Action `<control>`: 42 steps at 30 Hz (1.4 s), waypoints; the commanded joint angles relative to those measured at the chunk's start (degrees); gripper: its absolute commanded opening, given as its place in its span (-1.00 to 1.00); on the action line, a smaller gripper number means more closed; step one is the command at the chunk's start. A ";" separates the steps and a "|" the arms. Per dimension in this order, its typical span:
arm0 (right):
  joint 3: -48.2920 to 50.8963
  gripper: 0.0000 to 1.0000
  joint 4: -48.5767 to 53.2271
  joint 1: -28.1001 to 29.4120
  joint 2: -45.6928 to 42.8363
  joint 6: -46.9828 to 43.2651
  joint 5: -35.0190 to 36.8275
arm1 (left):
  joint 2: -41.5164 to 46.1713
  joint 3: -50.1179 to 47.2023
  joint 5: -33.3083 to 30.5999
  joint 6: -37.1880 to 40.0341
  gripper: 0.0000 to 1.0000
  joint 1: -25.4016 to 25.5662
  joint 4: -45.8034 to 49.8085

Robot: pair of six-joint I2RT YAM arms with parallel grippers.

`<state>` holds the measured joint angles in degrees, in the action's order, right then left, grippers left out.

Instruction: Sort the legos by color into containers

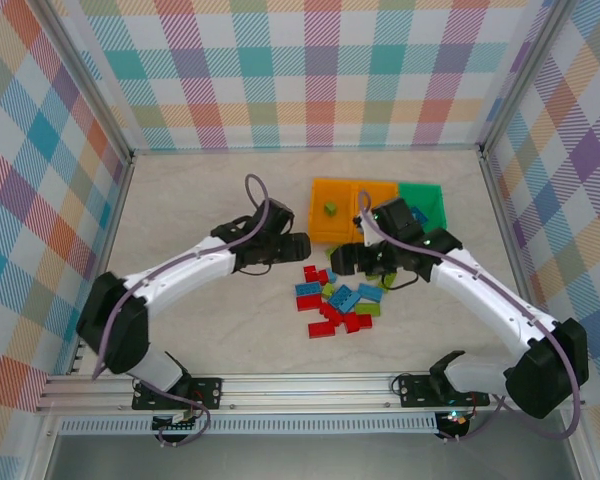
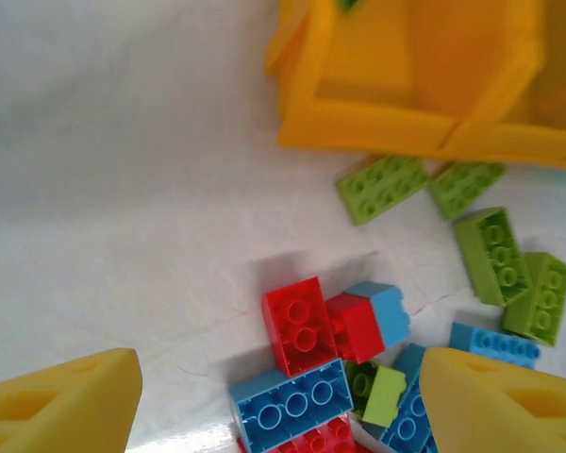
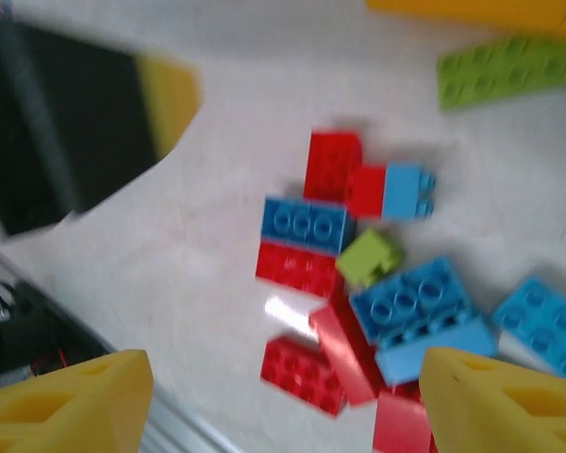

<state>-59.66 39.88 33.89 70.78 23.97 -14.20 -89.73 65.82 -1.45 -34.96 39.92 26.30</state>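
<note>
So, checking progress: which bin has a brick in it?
The leftmost orange bin: a lime green brick lies in it. The other orange bin shows none where visible; the green bin has a blue brick in it.

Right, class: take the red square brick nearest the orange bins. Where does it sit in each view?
Top external: the red square brick lies near the picture's centre.
Left wrist: the brick lies low, at mid-width.
Right wrist: the brick lies above centre, slightly right.
Shared landmark: the long light blue brick lies right beside it in all three views.
</note>
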 commanded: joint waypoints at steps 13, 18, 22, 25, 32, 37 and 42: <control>3.46 0.67 3.45 2.67 -5.57 2.55 6.70 | -19.82 8.35 7.04 -11.73 0.34 1.56 -0.16; 4.01 0.69 2.91 2.67 -5.74 2.66 6.71 | -21.79 8.82 7.09 -10.84 0.27 1.61 -0.49; 4.29 0.69 2.66 2.70 -5.57 2.66 7.16 | -24.50 10.32 9.18 -8.85 0.22 1.77 1.88; 4.43 0.70 2.45 2.67 -5.39 2.66 7.34 | -25.40 11.17 7.22 -7.21 0.10 2.12 5.14; 4.64 0.70 1.69 2.67 -4.60 2.66 7.86 | -25.29 10.87 7.40 -6.43 -0.16 2.24 5.97; 4.81 0.71 1.61 2.67 -4.71 2.84 8.04 | -23.88 10.53 8.70 -6.02 -0.30 2.22 3.78; 4.81 0.71 1.74 2.67 -6.35 3.56 10.00 | -19.67 11.04 7.95 -3.15 -0.45 2.35 2.58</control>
<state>-55.79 42.09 36.36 65.78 26.41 -5.85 -112.75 76.60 5.32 -40.40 41.32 29.85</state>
